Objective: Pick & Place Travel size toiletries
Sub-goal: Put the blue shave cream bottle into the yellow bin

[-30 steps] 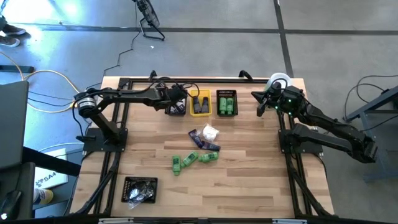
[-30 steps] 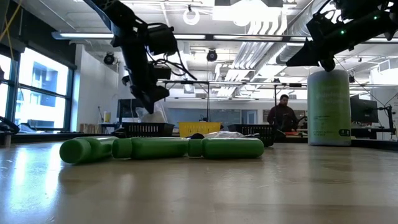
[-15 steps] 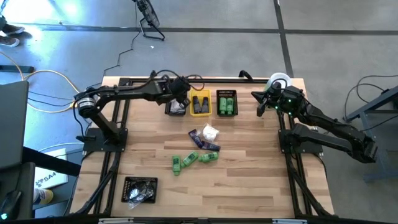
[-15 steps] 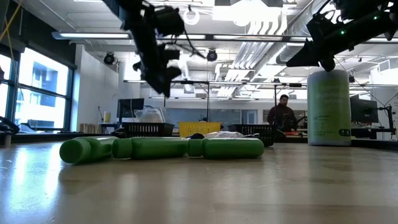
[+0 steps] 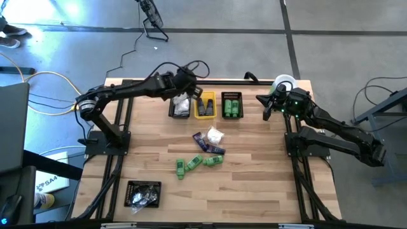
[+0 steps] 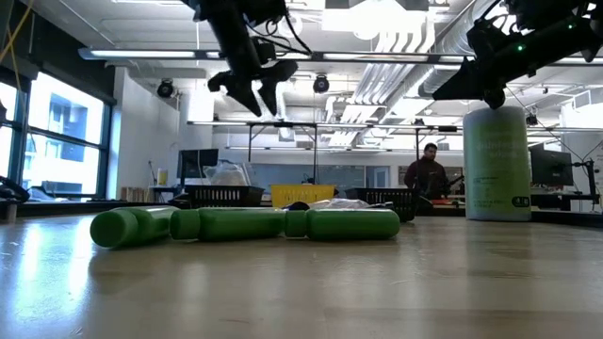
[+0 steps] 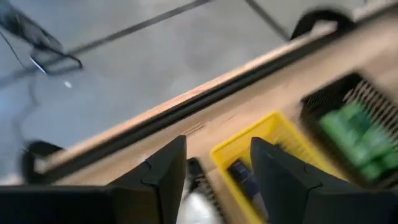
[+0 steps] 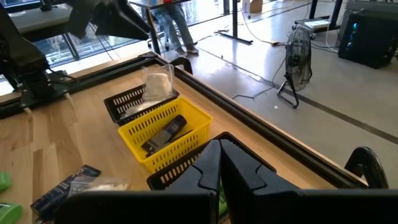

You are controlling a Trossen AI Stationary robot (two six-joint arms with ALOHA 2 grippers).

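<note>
Loose toiletries lie mid-table: green bottles (image 5: 198, 163) (image 6: 245, 224), dark tubes (image 5: 205, 141) and a white packet (image 5: 216, 135). Three small bins stand in a row at the far edge. The left black one (image 5: 172, 109) holds a white crinkly packet (image 5: 181, 105) (image 8: 158, 84). The yellow one (image 5: 205, 114) (image 7: 273, 124) holds dark tubes. The right black one (image 5: 223, 105) holds green bottles (image 7: 351, 127). My left gripper (image 5: 194, 90) (image 6: 262, 99) (image 7: 217, 149) hangs open and empty, high above the left black and yellow bins. My right gripper (image 5: 262, 102) (image 8: 217, 155) is shut and empty, raised at the far right.
A big pale-green cylinder with a white lid (image 5: 285, 83) (image 6: 497, 160) stands at the far right corner, beside my right arm. Another black bin (image 5: 143, 194) with dark pieces sits at the near left. A person (image 6: 429, 174) stands in the room beyond the table.
My left gripper has opened over the left black bin and let go of the white packet, which now lies in that bin. The gripper has then risen well clear, drifted a little toward the table's right edge and rolled about its own axis.
</note>
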